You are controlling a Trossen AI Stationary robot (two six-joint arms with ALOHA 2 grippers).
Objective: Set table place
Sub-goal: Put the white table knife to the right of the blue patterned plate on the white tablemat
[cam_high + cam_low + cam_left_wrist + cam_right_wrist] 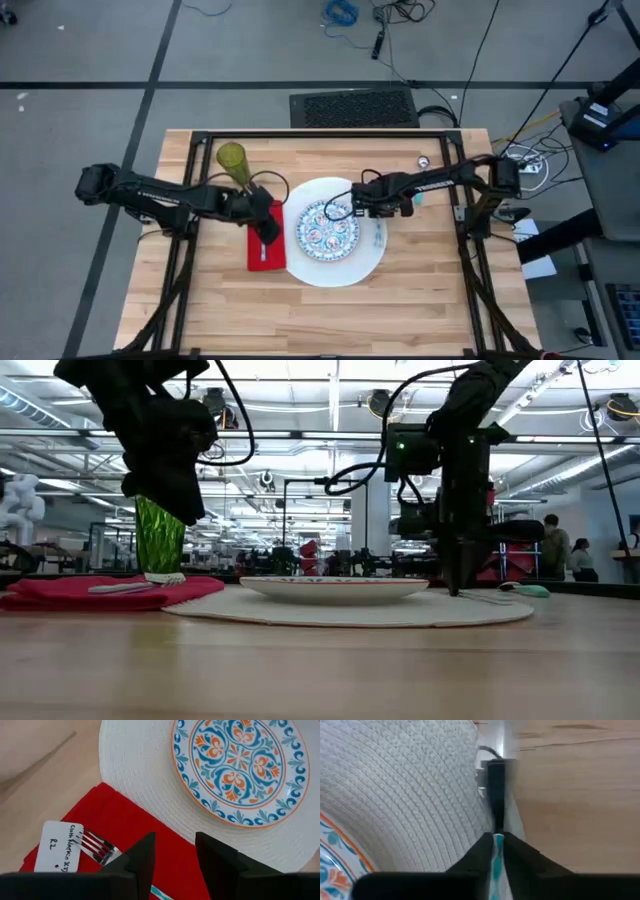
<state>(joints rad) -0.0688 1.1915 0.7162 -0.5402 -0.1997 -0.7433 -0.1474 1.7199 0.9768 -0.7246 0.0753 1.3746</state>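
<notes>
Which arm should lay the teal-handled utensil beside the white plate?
Right: the right gripper is shut on the teal-handled utensil by the white plate; the left gripper hangs open over the red napkin.

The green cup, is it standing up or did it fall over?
Standing up. In the low view the green cup stands straight on the table, behind the red napkin. From above it stands beyond the napkin's far end.
</notes>
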